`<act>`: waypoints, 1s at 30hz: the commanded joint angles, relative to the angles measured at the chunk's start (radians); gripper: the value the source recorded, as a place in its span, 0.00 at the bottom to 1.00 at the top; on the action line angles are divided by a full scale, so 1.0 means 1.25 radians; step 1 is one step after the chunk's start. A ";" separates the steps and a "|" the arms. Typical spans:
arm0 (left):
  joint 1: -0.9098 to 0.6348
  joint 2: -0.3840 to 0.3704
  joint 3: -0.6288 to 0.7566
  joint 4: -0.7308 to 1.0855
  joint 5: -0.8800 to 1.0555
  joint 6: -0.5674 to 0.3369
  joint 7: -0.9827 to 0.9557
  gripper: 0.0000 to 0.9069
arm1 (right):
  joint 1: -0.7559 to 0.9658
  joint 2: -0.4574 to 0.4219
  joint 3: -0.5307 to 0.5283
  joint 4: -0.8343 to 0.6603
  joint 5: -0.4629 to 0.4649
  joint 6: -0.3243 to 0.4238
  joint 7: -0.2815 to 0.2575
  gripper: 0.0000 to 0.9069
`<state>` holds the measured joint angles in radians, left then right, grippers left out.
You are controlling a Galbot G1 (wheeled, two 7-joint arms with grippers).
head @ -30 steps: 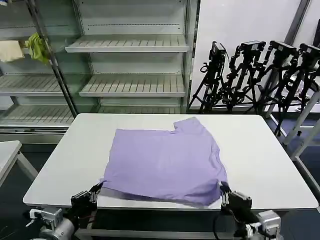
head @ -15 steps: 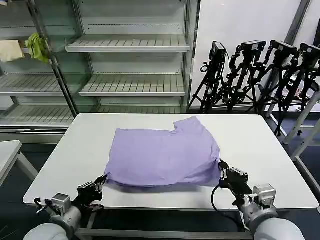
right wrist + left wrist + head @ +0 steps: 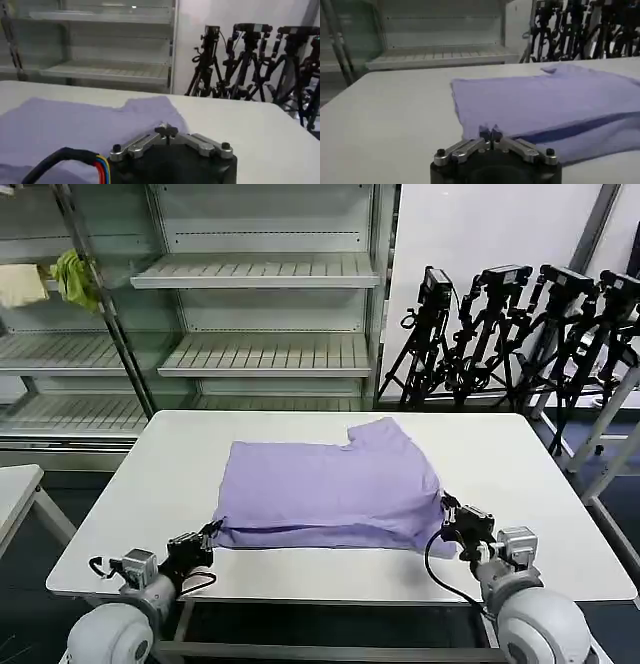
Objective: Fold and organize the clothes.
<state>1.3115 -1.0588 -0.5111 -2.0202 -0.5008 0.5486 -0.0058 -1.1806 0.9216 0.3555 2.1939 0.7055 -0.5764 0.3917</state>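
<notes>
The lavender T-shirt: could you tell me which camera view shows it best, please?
The head view: the whole T-shirt lies on the white table, with both grippers at its near corners. The left wrist view shows its near folded edge; the right wrist view shows part of it past the gripper.

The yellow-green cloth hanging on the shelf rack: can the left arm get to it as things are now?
Probably not. The left gripper is shut on the near left corner of the T-shirt over the table top. The yellow-green cloth hangs far behind the table on the shelf rack.
</notes>
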 commanded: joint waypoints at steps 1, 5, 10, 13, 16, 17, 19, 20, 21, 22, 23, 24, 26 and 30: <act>-0.039 0.002 0.009 0.039 0.000 0.000 0.000 0.00 | 0.050 0.000 -0.024 -0.045 0.000 0.001 -0.010 0.00; -0.049 -0.001 0.012 0.051 0.002 -0.001 0.000 0.01 | 0.084 0.005 -0.050 -0.062 -0.007 0.001 -0.020 0.00; -0.056 -0.003 0.014 0.063 0.005 -0.003 0.001 0.00 | 0.159 0.012 -0.099 -0.100 -0.012 -0.001 -0.024 0.00; -0.059 -0.007 0.015 0.069 0.007 -0.003 0.002 0.00 | 0.172 0.015 -0.110 -0.110 -0.015 -0.001 -0.025 0.00; -0.061 -0.012 0.019 0.076 0.012 -0.005 0.002 0.00 | 0.170 0.019 -0.116 -0.118 -0.023 -0.001 -0.028 0.00; -0.062 -0.014 0.021 0.079 0.014 -0.006 0.002 0.01 | 0.167 0.019 -0.117 -0.119 -0.024 -0.001 -0.030 0.00; -0.064 -0.018 0.025 0.082 0.017 -0.006 0.002 0.17 | 0.158 0.020 -0.117 -0.120 -0.030 -0.001 -0.032 0.00; -0.065 -0.020 0.028 0.084 0.020 -0.007 0.002 0.40 | 0.156 0.020 -0.116 -0.121 -0.032 -0.001 -0.033 0.00; -0.066 -0.021 0.030 0.086 0.023 -0.007 0.002 1.00 | 0.150 0.020 -0.116 -0.122 -0.035 -0.001 -0.034 0.49; -0.067 -0.023 0.033 0.088 0.024 -0.008 0.002 1.00 | 0.145 0.019 -0.116 -0.122 -0.038 -0.002 -0.033 1.00; -0.067 -0.025 0.034 0.089 0.026 -0.008 0.003 1.00 | 0.142 0.019 -0.115 -0.122 -0.040 -0.002 -0.034 1.00; -0.067 -0.027 0.035 0.089 0.029 -0.008 0.003 1.00 | 0.139 0.019 -0.115 -0.123 -0.044 -0.002 -0.032 1.00; -0.068 -0.028 0.036 0.091 0.034 -0.008 0.002 1.00 | 0.134 0.020 -0.115 -0.125 -0.051 -0.002 -0.029 1.00; -0.070 -0.025 0.029 0.098 0.046 -0.018 0.000 1.00 | 0.135 0.027 -0.113 -0.139 -0.076 -0.002 -0.018 1.00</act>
<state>1.2310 -1.0847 -0.4807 -1.9072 -0.4464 0.5230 -0.0053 -1.0159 0.9523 0.2335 2.0208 0.6228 -0.5784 0.3673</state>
